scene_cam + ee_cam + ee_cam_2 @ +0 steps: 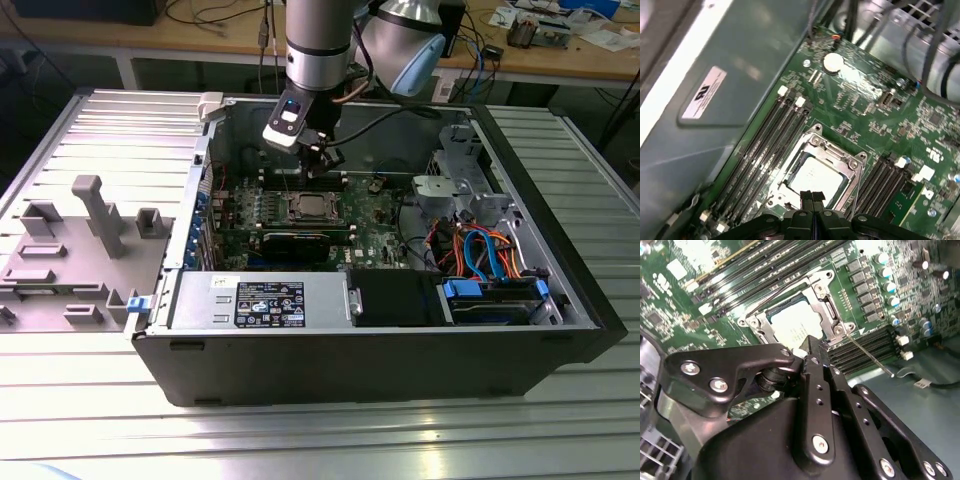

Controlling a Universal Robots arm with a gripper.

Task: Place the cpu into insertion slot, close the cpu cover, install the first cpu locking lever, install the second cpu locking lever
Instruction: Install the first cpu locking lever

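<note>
The cpu [816, 176] lies flat in the insertion slot [304, 208], near the middle of the green motherboard [865, 115] inside the open computer case [350, 360]. The cpu cover [829, 310] is down over it, and in both wrist views its metal frame rings the chip's pale top. The gripper [813, 196] hangs just above the socket, its 2 fingers pressed together with nothing pinched between them.

1 thin locking lever [870, 356] juts from a socket corner out across the black memory slots [880, 337] toward the case's upright grey wall. It looks unhooked to me, so the cover is probably only resting, not clamped. Whether the other lever is latched I cannot tell.

The risks come from how slim that wire is. Closed fingertips pushing on it could slide off, letting it spring back and leaving the fingers to strike the cover or scrape the memory slots. A push landing on the frame instead of the lever could load the chip unevenly. If the cover is not fully seated, forcing a lever under its hook could bend the frame or stress the socket beneath
</note>
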